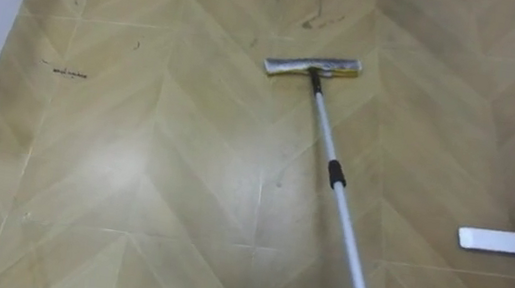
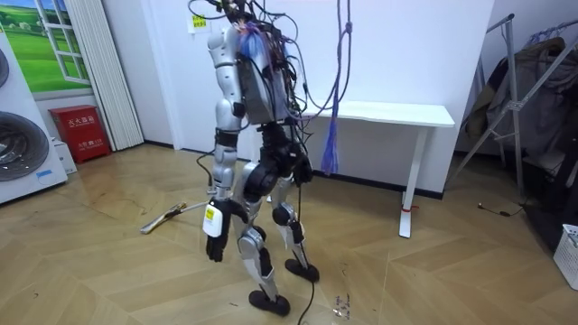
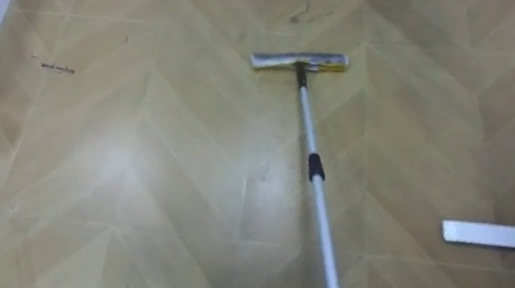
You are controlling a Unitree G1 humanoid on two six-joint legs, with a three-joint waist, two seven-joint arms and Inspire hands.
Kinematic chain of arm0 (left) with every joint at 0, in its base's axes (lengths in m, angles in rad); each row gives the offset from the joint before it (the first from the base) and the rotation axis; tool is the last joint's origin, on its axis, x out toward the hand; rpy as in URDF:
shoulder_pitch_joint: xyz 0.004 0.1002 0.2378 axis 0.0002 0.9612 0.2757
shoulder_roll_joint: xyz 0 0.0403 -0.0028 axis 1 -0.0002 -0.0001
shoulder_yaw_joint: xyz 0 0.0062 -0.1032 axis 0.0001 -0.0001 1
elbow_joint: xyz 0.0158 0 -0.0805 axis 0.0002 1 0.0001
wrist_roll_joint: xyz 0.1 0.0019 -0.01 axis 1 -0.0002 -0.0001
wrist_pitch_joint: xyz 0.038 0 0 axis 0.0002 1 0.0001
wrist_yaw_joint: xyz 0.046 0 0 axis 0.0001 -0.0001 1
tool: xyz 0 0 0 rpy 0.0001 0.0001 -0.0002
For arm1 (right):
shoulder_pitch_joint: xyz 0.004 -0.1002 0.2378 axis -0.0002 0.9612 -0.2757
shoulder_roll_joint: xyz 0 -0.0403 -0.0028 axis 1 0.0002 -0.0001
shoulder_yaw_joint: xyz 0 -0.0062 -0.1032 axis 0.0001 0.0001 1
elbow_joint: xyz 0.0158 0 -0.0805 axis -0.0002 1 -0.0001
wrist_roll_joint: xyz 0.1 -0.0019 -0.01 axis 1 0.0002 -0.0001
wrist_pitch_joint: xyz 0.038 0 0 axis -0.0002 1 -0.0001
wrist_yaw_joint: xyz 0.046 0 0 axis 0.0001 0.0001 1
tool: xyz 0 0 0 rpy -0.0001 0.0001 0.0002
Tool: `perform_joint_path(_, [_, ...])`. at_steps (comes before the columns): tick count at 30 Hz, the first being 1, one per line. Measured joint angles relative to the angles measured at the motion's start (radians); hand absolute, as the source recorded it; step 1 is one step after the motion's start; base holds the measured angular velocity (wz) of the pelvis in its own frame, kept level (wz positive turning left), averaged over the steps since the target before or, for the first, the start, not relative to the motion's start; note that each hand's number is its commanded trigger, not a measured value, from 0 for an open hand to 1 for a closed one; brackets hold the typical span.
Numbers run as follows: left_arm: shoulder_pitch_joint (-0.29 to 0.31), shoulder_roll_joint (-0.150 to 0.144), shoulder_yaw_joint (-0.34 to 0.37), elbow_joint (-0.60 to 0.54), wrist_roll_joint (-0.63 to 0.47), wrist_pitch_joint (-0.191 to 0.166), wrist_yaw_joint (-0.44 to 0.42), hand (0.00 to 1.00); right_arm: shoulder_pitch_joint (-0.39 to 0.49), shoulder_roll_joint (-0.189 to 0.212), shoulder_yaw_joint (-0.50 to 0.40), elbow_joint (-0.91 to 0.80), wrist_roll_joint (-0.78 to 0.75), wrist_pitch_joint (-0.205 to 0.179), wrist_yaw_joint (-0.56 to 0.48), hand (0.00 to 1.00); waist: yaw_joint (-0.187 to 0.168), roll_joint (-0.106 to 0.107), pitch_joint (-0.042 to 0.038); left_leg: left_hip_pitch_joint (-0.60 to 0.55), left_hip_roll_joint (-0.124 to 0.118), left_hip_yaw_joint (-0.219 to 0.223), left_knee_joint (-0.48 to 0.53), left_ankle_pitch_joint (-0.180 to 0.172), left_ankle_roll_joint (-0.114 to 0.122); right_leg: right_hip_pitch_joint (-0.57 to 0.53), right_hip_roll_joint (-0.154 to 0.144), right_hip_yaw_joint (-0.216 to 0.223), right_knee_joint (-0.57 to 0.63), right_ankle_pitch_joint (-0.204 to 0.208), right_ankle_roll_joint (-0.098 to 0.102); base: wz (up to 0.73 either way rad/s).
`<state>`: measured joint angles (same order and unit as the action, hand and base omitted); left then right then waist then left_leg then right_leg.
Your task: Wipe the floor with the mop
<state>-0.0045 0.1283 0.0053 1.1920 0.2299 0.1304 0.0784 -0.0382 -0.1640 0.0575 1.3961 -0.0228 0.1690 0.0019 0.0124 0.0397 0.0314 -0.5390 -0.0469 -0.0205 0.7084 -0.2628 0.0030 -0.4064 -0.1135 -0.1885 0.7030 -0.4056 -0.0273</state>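
On floor [image 1: 133,167] ahead, mop [image 1: 336,174] is seen, head fwd, pole off lower right. Left hand [image 2: 213,246] is hung by thigh, fingers loose, empty. Stroke judged not yet begun; next, pole must be held firm & pushed fwd.

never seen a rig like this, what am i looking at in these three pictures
This is a humanoid robot on two legs, here for mopping. The room view is from a camera standing in the room: the robot stands upright on the wooden floor near a white table, its left hand hanging by its thigh. The two eye views come from a camera on its head, looking down. They show the mop: flat head on the floor, pole running out at the lower right, so I cannot tell what holds it. The flat white bar at the right I cannot identify.
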Motion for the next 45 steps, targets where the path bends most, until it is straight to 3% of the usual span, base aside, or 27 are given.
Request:
perform_joint_path(2, [-0.003, 0.007, -0.019, 0.018, 0.000, 0.017, 0.003, 0.00, -0.052, -0.006, -0.002, 0.047, 0.011, -0.002, -0.004, 1.00, 0.013, -0.001, -0.0001, -0.089, -0.001, -0.005, 0.141, -0.005, -0.009, -0.048, -0.006, 0.001, 0.074, -0.067, -0.004, 0.06])
perform_joint_path(4, [-0.005, 0.009, -0.046, 0.046, -0.001, 0.041, 0.006, 0.00, -0.104, -0.024, 0.000, 0.078, 0.028, -0.002, 0.003, 1.00, 0.043, -0.002, 0.0004, -0.194, 0.027, -0.003, 0.332, -0.005, -0.008, -0.111, -0.001, 0.014, 0.209, -0.142, -0.032, -0.10])
perform_joint_path(6, [-0.001, 0.008, -0.069, 0.059, 0.000, 0.055, 0.005, 0.00, -0.140, -0.036, 0.017, 0.083, 0.054, 0.007, 0.017, 1.00, 0.068, -0.021, 0.0018, -0.232, 0.038, -0.004, 0.415, -0.004, -0.009, -0.136, 0.000, 0.018, 0.291, -0.187, -0.056, -0.11])
perform_joint_path(9, [0.001, 0.008, -0.086, 0.061, -0.003, 0.063, -0.007, 0.00, -0.220, -0.058, 0.063, 0.085, 0.125, 0.022, 0.041, 1.00, 0.084, -0.040, 0.0003, -0.257, 0.053, 0.009, 0.439, -0.014, -0.017, -0.166, 0.010, 0.025, 0.346, -0.208, -0.062, 0.12])
perform_joint_path(14, [-0.001, 0.008, -0.087, 0.021, 0.004, 0.073, -0.049, 0.00, -0.250, -0.078, 0.071, 0.059, 0.217, 0.028, 0.083, 1.00, 0.097, -0.051, -0.0007, -0.224, 0.049, 0.052, 0.238, -0.066, -0.016, -0.177, 0.004, 0.018, 0.289, -0.178, -0.050, 0.17])
perform_joint_path(16, [-0.009, 0.008, -0.087, 0.017, 0.003, 0.077, -0.067, 0.00, -0.212, -0.097, 0.074, 0.063, 0.244, 0.004, 0.097, 1.00, 0.084, -0.046, -0.0044, -0.187, 0.024, 0.077, 0.143, -0.079, 0.010, -0.155, -0.022, 0.017, 0.241, -0.167, -0.029, 0.27])
perform_joint_path(17, [-0.011, 0.007, -0.087, 0.015, 0.003, 0.081, -0.069, 0.00, -0.198, -0.108, 0.075, 0.068, 0.249, 0.001, 0.105, 1.00, 0.077, -0.042, -0.0068, -0.180, 0.015, 0.076, 0.131, -0.081, 0.015, -0.150, -0.026, 0.026, 0.235, -0.164, -0.022, 0.36])
perform_joint_path(18, [-0.011, 0.004, -0.085, 0.017, 0.004, 0.084, -0.069, 0.00, -0.165, -0.135, 0.079, 0.086, 0.236, -0.004, 0.112, 1.00, 0.073, -0.030, -0.0121, -0.165, 0.008, 0.082, 0.126, -0.098, 0.034, -0.154, -0.021, 0.080, 0.258, -0.156, -0.008, 0.19])
perform_joint_path(20, [-0.013, 0.005, -0.068, 0.013, 0.004, 0.086, -0.066, 0.00, -0.106, -0.165, 0.091, 0.092, 0.201, 0.001, 0.104, 1.00, 0.076, -0.022, -0.0163, -0.147, -0.007, 0.101, 0.136, -0.133, 0.050, -0.216, -0.024, 0.128, 0.392, -0.084, 0.016, -0.05])
perform_joint_path(21, [-0.011, 0.005, -0.061, 0.010, 0.003, 0.090, -0.061, 0.00, -0.060, -0.175, 0.103, 0.092, 0.193, 0.007, 0.095, 1.00, 0.068, 0.000, -0.0242, -0.137, -0.002, 0.095, 0.152, -0.163, 0.056, -0.269, -0.018, 0.139, 0.484, 0.003, 0.020, -0.21])
perform_joint_path(22, [-0.007, 0.005, -0.052, 0.000, 0.003, 0.089, -0.054, 0.00, -0.012, -0.169, 0.107, 0.089, 0.192, 0.012, 0.089, 1.00, 0.065, 0.011, -0.0279, -0.120, 0.003, 0.086, 0.153, -0.185, 0.059, -0.315, 0.002, 0.161, 0.552, 0.056, 0.013, -0.20])
perform_joint_path(23, [-0.004, 0.004, -0.049, -0.010, 0.003, 0.089, -0.048, 0.00, 0.009, -0.161, 0.107, 0.087, 0.192, 0.013, 0.087, 1.00, 0.063, 0.016, -0.0308, -0.115, 0.008, 0.084, 0.148, -0.192, 0.059, -0.336, 0.012, 0.167, 0.545, 0.044, 0.014, -0.18])
perform_joint_path(24, [-0.003, 0.005, -0.051, -0.031, 0.003, 0.088, -0.040, 0.00, 0.028, -0.145, 0.107, 0.087, 0.192, 0.021, 0.086, 1.00, 0.048, 0.025, -0.0253, -0.107, 0.016, 0.082, 0.136, -0.197, 0.058, -0.388, 0.026, 0.168, 0.492, 0.015, 0.018, 0.00])
perform_joint_path(26, [-0.005, 0.003, -0.064, -0.048, 0.002, 0.089, -0.037, 0.00, 0.049, -0.123, 0.110, 0.086, 0.190, 0.031, 0.088, 1.00, 0.018, 0.034, -0.0199, -0.091, 0.016, 0.074, 0.103, -0.201, 0.051, -0.461, 0.035, 0.173, 0.322, 0.016, 0.022, 0.06])
perform_joint_path(27, [-0.005, 0.003, -0.081, -0.049, 0.000, 0.091, -0.036, 0.00, 0.069, -0.110, 0.117, 0.083, 0.189, 0.031, 0.088, 1.00, 0.008, 0.032, -0.0197, -0.067, 0.017, 0.075, 0.084, -0.213, 0.039, -0.484, 0.034, 0.173, 0.171, 0.054, 0.009, 0.00])
perform_joint_path(28, [0.001, -0.004, -0.083, -0.053, -0.001, 0.104, -0.031, 0.00, 0.089, -0.101, 0.116, 0.083, 0.176, 0.031, 0.087, 1.00, 0.000, 0.033, -0.0188, -0.038, 0.024, 0.070, 0.088, -0.241, 0.022, -0.478, 0.035, 0.163, 0.136, 0.124, 0.000, 0.00])
perform_joint_path(29, [0.006, -0.008, -0.085, -0.053, -0.002, 0.107, -0.027, 0.00, 0.095, -0.098, 0.116, 0.081, 0.172, 0.031, 0.084, 1.00, 0.001, 0.030, -0.0179, -0.027, 0.034, 0.068, 0.096, -0.255, 0.011, -0.467, 0.037, 0.149, 0.140, 0.134, -0.009, -0.15])
perform_joint_path(30, [0.011, -0.014, -0.087, -0.054, -0.010, 0.109, -0.024, 0.00, 0.095, -0.094, 0.117, 0.076, 0.166, 0.031, 0.074, 1.00, 0.003, 0.042, -0.0224, -0.014, 0.045, 0.056, 0.131, -0.266, -0.007, -0.443, 0.052, 0.126, 0.153, 0.120, -0.042, -0.19])
perform_joint_path(32, [0.010, -0.015, -0.085, -0.052, -0.027, 0.111, -0.020, 0.00, 0.073, -0.088, 0.112, 0.078, 0.143, 0.042, 0.063, 1.00, 0.000, 0.037, -0.0191, -0.012, 0.065, 0.037, 0.214, -0.262, -0.015, -0.409, 0.069, 0.110, 0.193, 0.067, -0.065, -0.04])
perform_joint_path(33, [0.006, -0.015, -0.087, -0.052, -0.043, 0.110, -0.015, 0.00, 0.038, -0.091, 0.113, 0.084, 0.133, 0.053, 0.057, 1.00, -0.001, 0.033, -0.0168, -0.023, 0.077, 0.031, 0.294, -0.240, -0.038, -0.387, 0.076, 0.103, 0.226, 0.024, -0.075, 0.08])
perform_joint_path(36, [-0.007, -0.016, -0.097, -0.053, -0.062, 0.109, 0.010, 0.00, -0.093, -0.121, 0.118, 0.097, 0.102, 0.074, 0.025, 1.00, 0.009, 0.023, -0.0110, -0.094, 0.072, 0.003, 0.475, -0.144, -0.053, -0.360, 0.087, 0.101, 0.276, -0.046, -0.094, 0.01])
perform_joint_path(38, [-0.013, -0.010, -0.105, -0.055, -0.063, 0.106, 0.027, 0.00, -0.178, -0.142, 0.119, 0.096, 0.093, 0.074, 0.006, 1.00, 0.026, 0.006, 0.0004, -0.164, 0.063, 0.016, 0.498, -0.145, -0.053, -0.347, 0.087, 0.105, 0.287, -0.068, -0.099, -0.02])
perform_joint_path(39, [-0.013, 0.002, -0.106, -0.057, -0.069, 0.108, 0.033, 0.00, -0.240, -0.145, 0.119, 0.093, 0.098, 0.078, -0.007, 1.00, 0.043, -0.010, 0.0109, -0.217, 0.053, 0.023, 0.467, -0.146, -0.053, -0.333, 0.087, 0.105, 0.285, -0.079, -0.102, -0.05])
perform_joint_path(41, [-0.010, 0.017, -0.106, -0.080, -0.069, 0.110, 0.044, 0.00, -0.295, -0.146, 0.118, 0.081, 0.112, 0.073, -0.015, 1.00, 0.062, -0.033, 0.0183, -0.279, 0.034, 0.032, 0.343, -0.144, -0.050, -0.308, 0.088, 0.106, 0.268, -0.093, -0.099, 0.04])
perform_joint_path(42, [-0.006, 0.021, -0.105, -0.086, -0.072, 0.110, 0.045, 0.00, -0.318, -0.147, 0.118, 0.065, 0.131, 0.066, -0.014, 1.00, 0.085, -0.047, 0.0163, -0.306, 0.032, 0.047, 0.229, -0.132, -0.046, -0.284, 0.089, 0.106, 0.244, -0.099, -0.095, 0.07])
perform_joint_path(44, [0.004, 0.020, -0.106, -0.101, -0.073, 0.109, 0.036, 0.00, -0.341, -0.149, 0.118, 0.050, 0.155, 0.063, -0.007, 1.00, 0.103, -0.052, 0.0146, -0.323, 0.030, 0.063, 0.111, -0.042, -0.003, -0.228, 0.092, 0.107, 0.201, -0.112, -0.079, 0.05])
perform_joint_path(45, [0.013, 0.019, -0.106, -0.100, -0.072, 0.109, 0.023, 0.00, -0.338, -0.149, 0.119, 0.045, 0.166, 0.060, 0.003, 1.00, 0.105, -0.054, 0.0084, -0.312, 0.028, 0.072, 0.071, 0.018, 0.019, -0.188, 0.087, 0.109, 0.175, -0.124, -0.062, 0.21])
